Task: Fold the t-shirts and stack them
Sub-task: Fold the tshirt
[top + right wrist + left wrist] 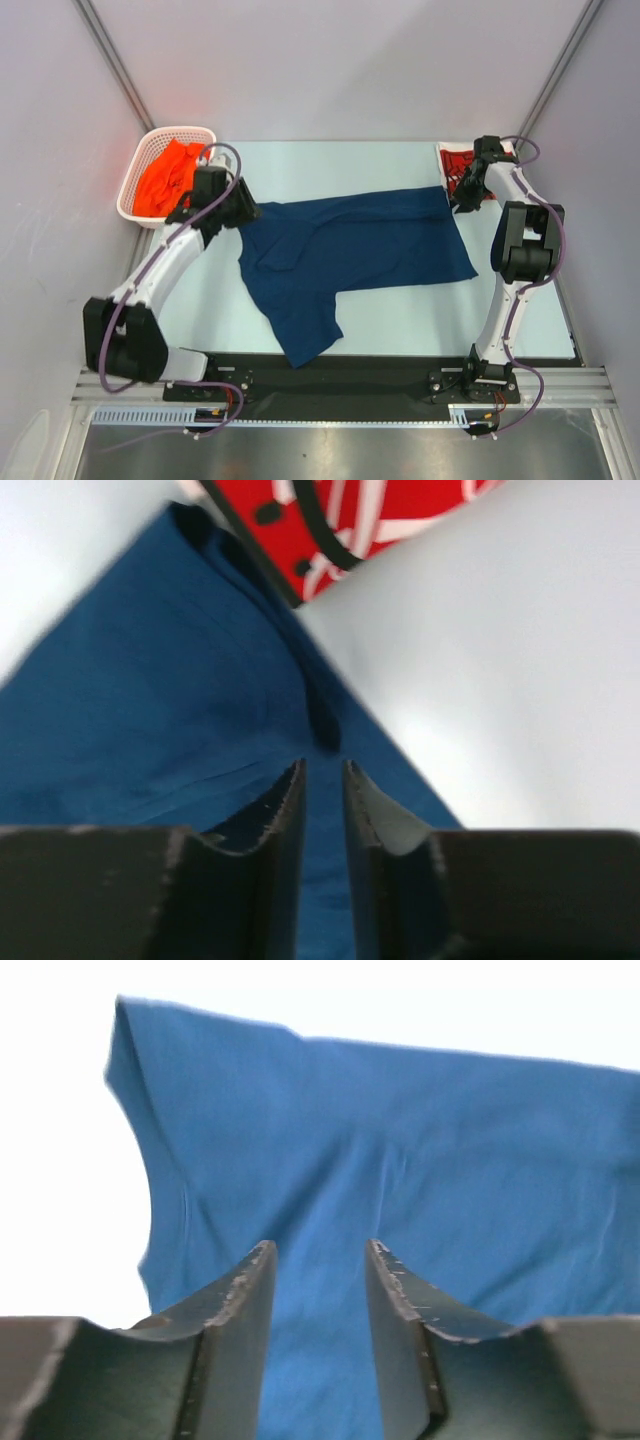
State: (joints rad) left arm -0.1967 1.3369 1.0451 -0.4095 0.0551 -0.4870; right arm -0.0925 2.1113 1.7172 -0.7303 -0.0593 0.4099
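The dark navy t-shirt lies spread flat across the middle of the table, one sleeve toward the near edge. My left gripper is at its far-left corner, jaws open over the cloth, holding nothing. My right gripper is at its far-right corner, jaws a narrow gap apart over the shirt's edge, above a small dark pucker. The red t-shirt with white script lies just beyond it and also shows in the right wrist view. The orange t-shirt sits in the basket.
A white lattice basket stands at the far-left corner, beside the left arm. Bare pale table lies beyond the navy shirt. Walls close in on both sides.
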